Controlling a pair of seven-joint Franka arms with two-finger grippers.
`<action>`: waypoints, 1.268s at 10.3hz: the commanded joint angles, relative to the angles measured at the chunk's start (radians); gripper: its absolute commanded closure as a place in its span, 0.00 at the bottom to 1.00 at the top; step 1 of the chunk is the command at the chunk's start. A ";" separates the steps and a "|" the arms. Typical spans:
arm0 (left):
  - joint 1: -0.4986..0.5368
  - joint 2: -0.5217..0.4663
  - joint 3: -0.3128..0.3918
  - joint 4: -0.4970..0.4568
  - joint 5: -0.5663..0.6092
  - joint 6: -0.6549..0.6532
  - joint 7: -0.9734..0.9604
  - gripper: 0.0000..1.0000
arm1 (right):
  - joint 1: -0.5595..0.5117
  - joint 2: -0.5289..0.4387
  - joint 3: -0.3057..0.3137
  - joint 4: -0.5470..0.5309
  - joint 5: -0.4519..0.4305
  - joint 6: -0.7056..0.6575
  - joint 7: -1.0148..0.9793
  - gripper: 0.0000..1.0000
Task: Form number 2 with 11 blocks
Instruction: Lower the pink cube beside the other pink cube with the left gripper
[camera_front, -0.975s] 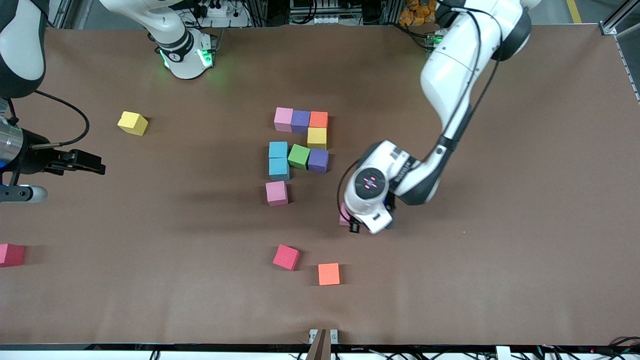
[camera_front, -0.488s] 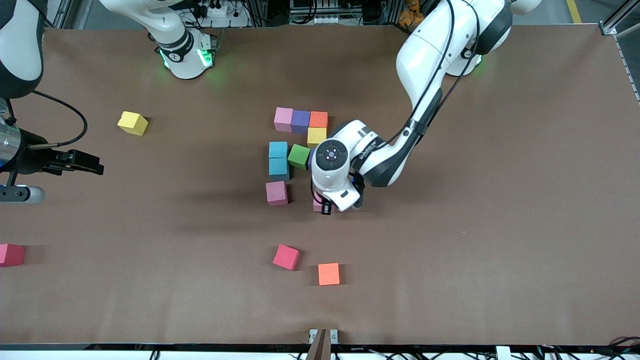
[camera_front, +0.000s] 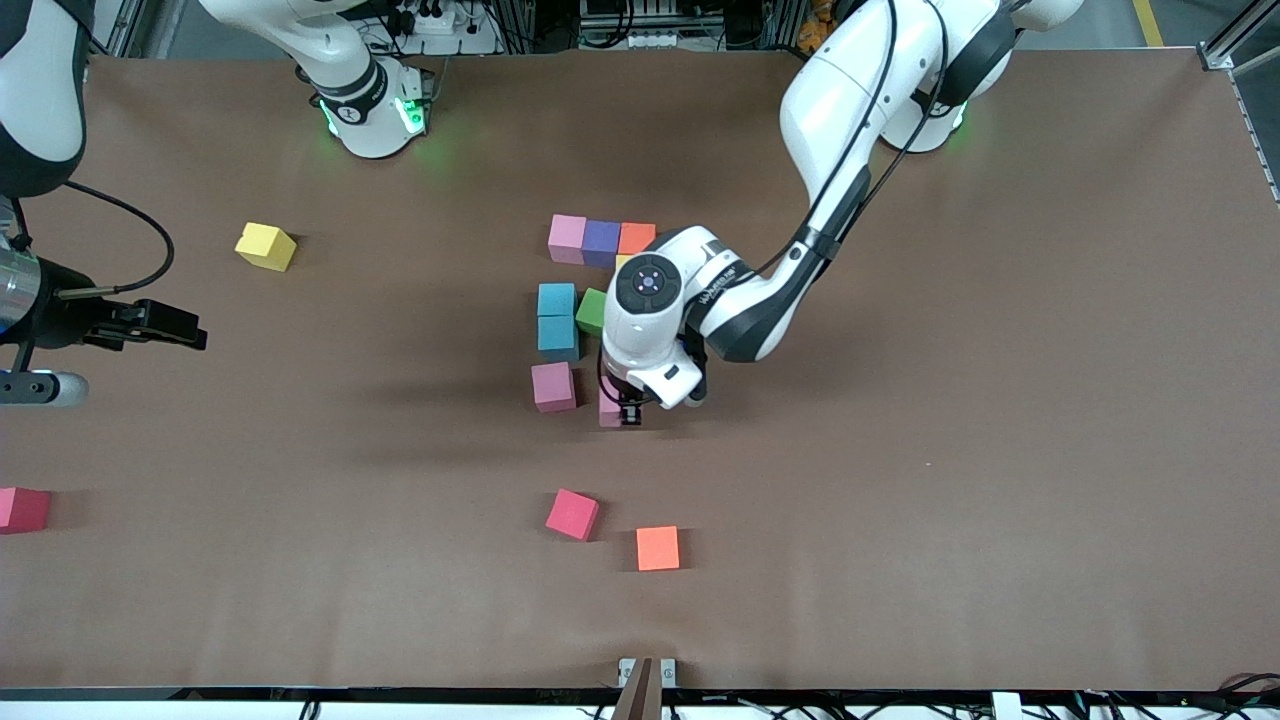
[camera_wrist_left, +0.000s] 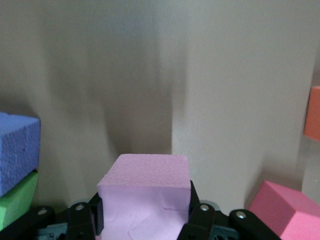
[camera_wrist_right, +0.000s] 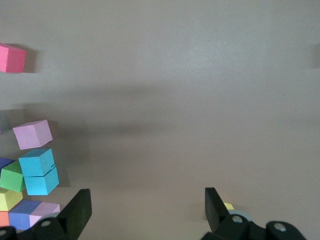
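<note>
My left gripper is shut on a pink block, also seen in the left wrist view, low over the table beside another pink block. The group holds a pink, a purple and an orange block, a partly hidden yellow one, two blue ones and a green one. The second purple block shows only in the wrist views. My right gripper waits open and empty at the right arm's end; its wrist view shows only table between the fingers.
Loose blocks lie apart: a yellow one near the right gripper, a red one at the table's edge at the right arm's end, a red one and an orange one nearer the front camera.
My left gripper has carried the pink block toward the right arm's end, up beside the group's pink block. Its arm now covers the purple block. The right arm has not moved.
</note>
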 joint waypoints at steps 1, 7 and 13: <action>-0.030 0.013 0.023 0.012 0.003 0.030 -0.025 1.00 | -0.023 0.011 0.008 0.025 0.014 -0.010 -0.001 0.00; -0.042 0.034 0.024 0.011 0.003 0.058 -0.023 1.00 | -0.021 0.011 0.009 0.025 0.016 -0.010 -0.001 0.00; -0.058 0.056 0.029 0.008 0.003 0.072 -0.023 1.00 | -0.023 0.011 0.009 0.025 0.016 -0.010 -0.001 0.00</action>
